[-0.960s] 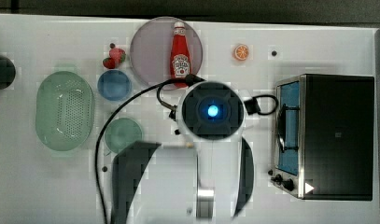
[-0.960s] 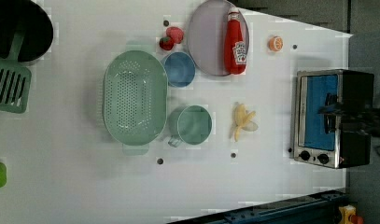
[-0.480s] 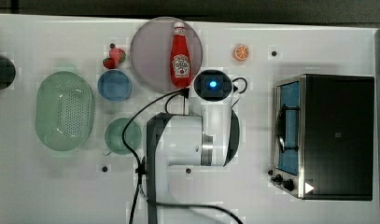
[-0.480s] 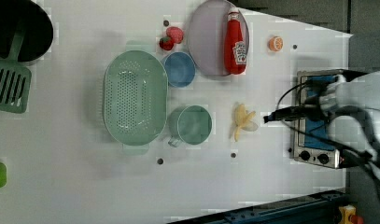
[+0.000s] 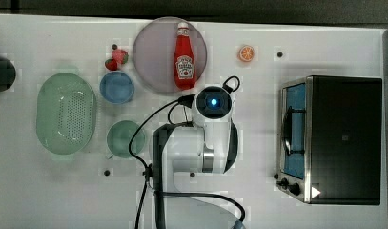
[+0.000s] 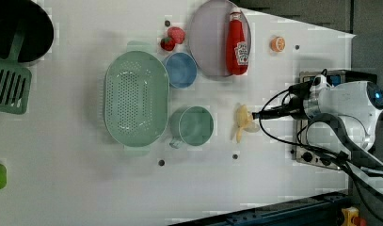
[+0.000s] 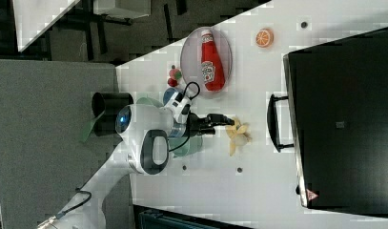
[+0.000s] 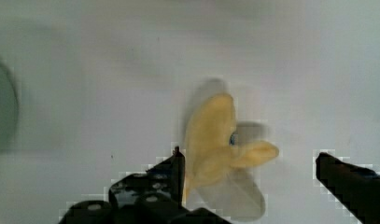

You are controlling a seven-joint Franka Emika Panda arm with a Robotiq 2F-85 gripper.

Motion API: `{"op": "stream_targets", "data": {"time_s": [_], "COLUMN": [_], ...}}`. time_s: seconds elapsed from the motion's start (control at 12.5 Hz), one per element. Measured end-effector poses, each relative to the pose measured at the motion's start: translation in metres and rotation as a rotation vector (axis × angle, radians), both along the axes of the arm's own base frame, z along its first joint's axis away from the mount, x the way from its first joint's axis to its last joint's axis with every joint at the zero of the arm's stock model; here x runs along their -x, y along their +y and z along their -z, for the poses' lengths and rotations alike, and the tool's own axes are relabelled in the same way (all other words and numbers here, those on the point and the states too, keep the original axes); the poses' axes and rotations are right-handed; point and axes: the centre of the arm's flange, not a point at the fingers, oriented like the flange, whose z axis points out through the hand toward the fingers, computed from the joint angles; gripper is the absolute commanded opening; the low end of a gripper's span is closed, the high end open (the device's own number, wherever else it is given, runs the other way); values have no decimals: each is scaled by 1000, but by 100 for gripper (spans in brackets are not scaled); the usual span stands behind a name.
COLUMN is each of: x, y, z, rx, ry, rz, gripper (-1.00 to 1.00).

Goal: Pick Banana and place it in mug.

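The small yellow toy banana with its peel splayed open [image 6: 243, 123] lay flat on the white tabletop [image 6: 85, 188], untouched, at about three o'clock from the round pale-green mug [image 6: 195, 126] in the left view and near it but not touching. The black two-fingered gripper [image 8: 249, 170] hung just over the fruit with its jaws wide apart, one finger on either side of the banana in the wrist view and nothing between them gripped. By my reckoning the task had barely begun: the approach looked nearly done, but the grasp, the lift, the carry and the drop into the mug, which looked empty, all remained.

The table was cluttered. In the left view a perforated oval green basket [image 6: 136, 99] sat at nine o'clock from the mug, a blue round cup [image 6: 180, 69] at twelve, and a red ketchup bottle [image 6: 237, 44] rested on a pale round plate [image 6: 208, 42]. In the top view, a black toaster oven [image 5: 342, 138] stood at three o'clock from the arm.
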Motion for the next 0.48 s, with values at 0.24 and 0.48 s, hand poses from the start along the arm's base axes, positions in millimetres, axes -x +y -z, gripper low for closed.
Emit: {"op": "stream_targets", "data": {"time_s": [0.24,0.48], "x": [-8,10], "y": [3,7], "z": [12,49], "rx": [1,-12], "ry": [-74,-21], "rz": [-83,-86], "gripper": [100,43]}}
